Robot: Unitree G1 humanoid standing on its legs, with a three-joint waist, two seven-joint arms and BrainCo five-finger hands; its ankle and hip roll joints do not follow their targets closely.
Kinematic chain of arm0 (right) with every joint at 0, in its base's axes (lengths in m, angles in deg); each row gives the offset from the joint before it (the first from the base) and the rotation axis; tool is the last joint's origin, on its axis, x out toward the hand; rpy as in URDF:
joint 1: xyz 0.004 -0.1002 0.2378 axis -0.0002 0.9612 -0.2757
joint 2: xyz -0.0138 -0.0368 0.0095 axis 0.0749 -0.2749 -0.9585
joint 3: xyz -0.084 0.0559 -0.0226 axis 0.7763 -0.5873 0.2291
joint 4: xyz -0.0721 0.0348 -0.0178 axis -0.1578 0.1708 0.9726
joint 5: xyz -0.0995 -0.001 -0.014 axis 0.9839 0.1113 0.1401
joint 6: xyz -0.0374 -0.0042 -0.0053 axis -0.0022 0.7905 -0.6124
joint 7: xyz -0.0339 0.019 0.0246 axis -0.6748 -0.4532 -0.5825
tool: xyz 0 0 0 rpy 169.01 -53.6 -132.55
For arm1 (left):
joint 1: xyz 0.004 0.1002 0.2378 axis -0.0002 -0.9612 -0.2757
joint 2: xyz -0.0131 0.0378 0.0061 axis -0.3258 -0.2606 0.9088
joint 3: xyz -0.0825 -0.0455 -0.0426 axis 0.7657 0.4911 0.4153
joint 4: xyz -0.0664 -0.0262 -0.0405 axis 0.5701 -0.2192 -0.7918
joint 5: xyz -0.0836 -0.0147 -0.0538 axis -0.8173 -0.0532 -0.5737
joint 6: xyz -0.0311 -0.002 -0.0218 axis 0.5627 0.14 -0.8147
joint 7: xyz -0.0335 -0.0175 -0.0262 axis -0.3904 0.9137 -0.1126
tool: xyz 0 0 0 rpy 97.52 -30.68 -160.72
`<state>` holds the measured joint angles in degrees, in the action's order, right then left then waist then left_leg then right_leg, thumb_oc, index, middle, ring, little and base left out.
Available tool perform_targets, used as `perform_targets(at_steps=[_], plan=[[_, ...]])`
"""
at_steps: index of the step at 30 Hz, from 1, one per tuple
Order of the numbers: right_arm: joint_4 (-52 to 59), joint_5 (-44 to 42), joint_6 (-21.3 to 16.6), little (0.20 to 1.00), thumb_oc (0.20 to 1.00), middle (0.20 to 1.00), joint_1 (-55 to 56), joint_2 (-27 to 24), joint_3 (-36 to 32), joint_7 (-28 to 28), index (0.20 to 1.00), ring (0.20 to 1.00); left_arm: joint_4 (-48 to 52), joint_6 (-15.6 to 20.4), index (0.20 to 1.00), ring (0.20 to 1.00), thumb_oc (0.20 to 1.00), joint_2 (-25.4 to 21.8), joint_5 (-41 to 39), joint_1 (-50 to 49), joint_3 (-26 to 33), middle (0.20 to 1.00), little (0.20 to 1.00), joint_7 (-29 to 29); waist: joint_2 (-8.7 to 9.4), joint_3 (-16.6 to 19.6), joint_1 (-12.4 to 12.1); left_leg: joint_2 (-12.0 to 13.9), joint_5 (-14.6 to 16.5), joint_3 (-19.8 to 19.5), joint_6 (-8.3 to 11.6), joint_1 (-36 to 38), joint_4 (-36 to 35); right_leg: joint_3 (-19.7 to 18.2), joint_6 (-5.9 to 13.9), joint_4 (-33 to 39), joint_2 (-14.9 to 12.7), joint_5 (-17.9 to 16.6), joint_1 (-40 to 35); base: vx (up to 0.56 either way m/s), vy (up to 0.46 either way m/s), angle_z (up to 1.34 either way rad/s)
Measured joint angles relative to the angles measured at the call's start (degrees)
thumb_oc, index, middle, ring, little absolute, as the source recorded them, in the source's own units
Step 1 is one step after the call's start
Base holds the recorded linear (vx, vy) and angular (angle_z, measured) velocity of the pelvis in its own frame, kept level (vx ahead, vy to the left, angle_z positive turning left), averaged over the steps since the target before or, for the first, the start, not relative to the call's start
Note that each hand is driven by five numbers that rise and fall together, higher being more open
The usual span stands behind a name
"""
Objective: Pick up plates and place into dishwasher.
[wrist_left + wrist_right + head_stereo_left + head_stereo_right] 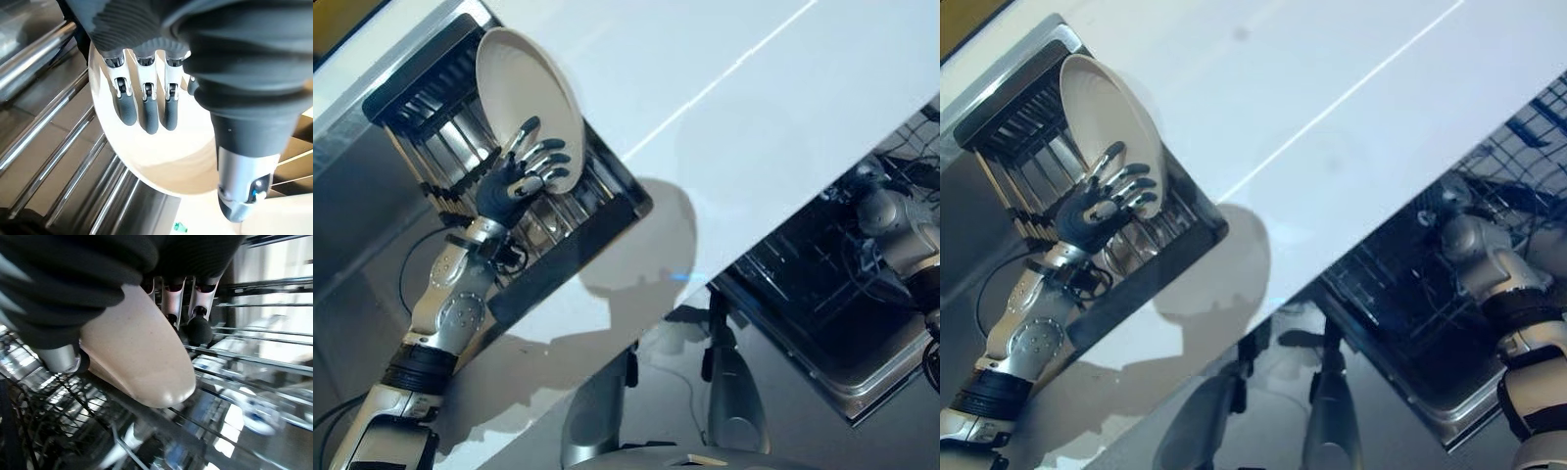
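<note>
Plate (524, 103) upright in rack (431, 108), left hand (514, 176) open against it; right hand (73, 293) grips second plate (142, 362).

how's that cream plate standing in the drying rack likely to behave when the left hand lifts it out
Probably stiff: the plate keeps its round shape while standing on edge in the rack. Its smooth, glossy face may be slippery under the left hand, whose straight fingers rest flat on it. Standing tilted between the rods, it could tip or roll if nudged sideways.
</note>
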<state>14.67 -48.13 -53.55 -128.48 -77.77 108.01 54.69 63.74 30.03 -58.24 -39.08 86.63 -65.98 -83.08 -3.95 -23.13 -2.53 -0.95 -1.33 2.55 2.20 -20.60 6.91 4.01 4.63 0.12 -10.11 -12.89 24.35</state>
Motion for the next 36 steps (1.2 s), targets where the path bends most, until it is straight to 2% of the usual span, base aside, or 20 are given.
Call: perform_targets(at_steps=[12, 13, 14, 16, 18, 23, 28, 36], plan=[[-0.3, 0.6, 0.7, 0.2, 0.2, 0.2, -0.7, -0.6, 1.2, 2.1, 0.2, 0.2, -1.8, 0.0, 1.0, 1.0, 1.0, -0.2, 0.0, 1.0, 0.0, 1.0, 1.0, -0.5, 0.22, -0.1, 0.0, 0.0, 0.4, 0.1, -0.03, -0.1, 0.9, 0.1, 0.32, 0.0, -0.1, 0.2, -0.4, 0.0, 0.0, 0.0], [-0.3, 0.6, 0.7, 0.391, 0.391, 0.391, -0.7, -0.5, 1.2, 2.1, 0.391, 0.391, -1.9, 0.0, 1.0, 1.0, 1.0, -0.2, 0.0, 1.0, 0.0, 1.0, 1.0, -0.5, 0.22, -0.1, 0.0, 0.0, 0.4, 0.1, -0.03, 0.0, 0.9, 0.1, 0.32, 0.0, -0.1, 0.2, -0.4, 0.0, 0.0, 0.0], [-0.4, 0.6, 0.8, 1.0, 1.0, 1.0, -0.7, -0.5, 1.2, 2.1, 1.0, 1.0, -1.9, 0.0, 1.0, 1.0, 1.0, -0.2, 0.0, 1.0, 0.0, 1.0, 1.0, -0.5, 0.22, -0.1, 0.0, 0.0, 0.4, 0.1, -0.03, 0.0, 0.9, 0.1, 0.31, 0.0, -0.1, 0.2, -0.5, 0.0, 0.0, 0.0], [-2.5, 0.6, 1.8, 1.0, 1.0, 1.0, -0.9, -0.5, 1.0, 2.1, 1.0, 1.0, -1.9, 0.0, 1.0, 1.0, 1.0, -0.1, 0.0, 1.0, 0.0, 1.0, 1.0, -0.7, 0.22, -0.1, 0.0, 0.0, 0.4, 0.1, -0.03, 0.1, 0.9, 0.1, 0.23, 0.0, -0.1, 0.2, -0.6, 0.0, 0.0, 0.0], [-7.3, 0.7, 4.7, 1.0, 1.0, 1.0, -0.9, -0.6, 1.0, 2.4, 1.0, 1.0, -1.7, 0.0, 1.0, 1.0, 1.0, 0.0, 0.0, 1.0, 0.0, 1.0, 1.0, -0.8, 0.22, -0.1, -0.1, 0.1, 0.4, 0.0, -0.02, 0.2, 0.8, 0.2, 0.05, 0.0, -0.1, 0.0, -0.7, -0.03, 0.032, 0.02], [-7.3, 0.6, 4.2, 1.0, 1.0, 1.0, 2.5, 0.0, 1.3, 3.1, 1.0, 1.0, -1.9, -0.2, 1.0, 1.0, 1.0, 0.1, -0.1, 0.7, 0.1, 1.0, 1.0, -1.2, 0.38, -0.6, -0.1, 0.0, 0.4, 0.0, -0.04, 1.6, 0.5, 0.3, 0.04, 0.1, -0.1, 0.0, -2.2, -0.01, 0.006, 0.0], [-6.1, 0.5, 4.3, 1.0, 1.0, 1.0, 6.3, 0.3, 1.2, 4.4, 1.0, 1.0, -2.0, -1.8, 1.0, 1.0, 1.0, 0.7, -0.6, 0.7, 1.0, 1.0, 1.0, -1.9, 1.21, -1.3, -0.3, 0.0, 0.4, -0.1, -0.05, 4.6, -0.5, 0.4, 0.07, 1.0, -0.1, 0.1, -5.1, 0.0, 0.0, 0.0], [-3.2, -0.6, 4.9, 1.0, 1.0, 1.0, 13.0, 0.9, -3.2, 5.4, 1.0, 1.0, -2.0, -3.7, 1.0, 1.0, 1.0, 1.6, -0.7, -0.9, 3.5, 1.0, 1.0, -2.5, 2.13, -1.7, 0.0, 0.2, 0.5, 0.1, -0.03, 8.7, -2.4, 0.5, 0.23, 2.3, 0.2, 0.1, -8.8, 0.0, 0.0, 0.0]])
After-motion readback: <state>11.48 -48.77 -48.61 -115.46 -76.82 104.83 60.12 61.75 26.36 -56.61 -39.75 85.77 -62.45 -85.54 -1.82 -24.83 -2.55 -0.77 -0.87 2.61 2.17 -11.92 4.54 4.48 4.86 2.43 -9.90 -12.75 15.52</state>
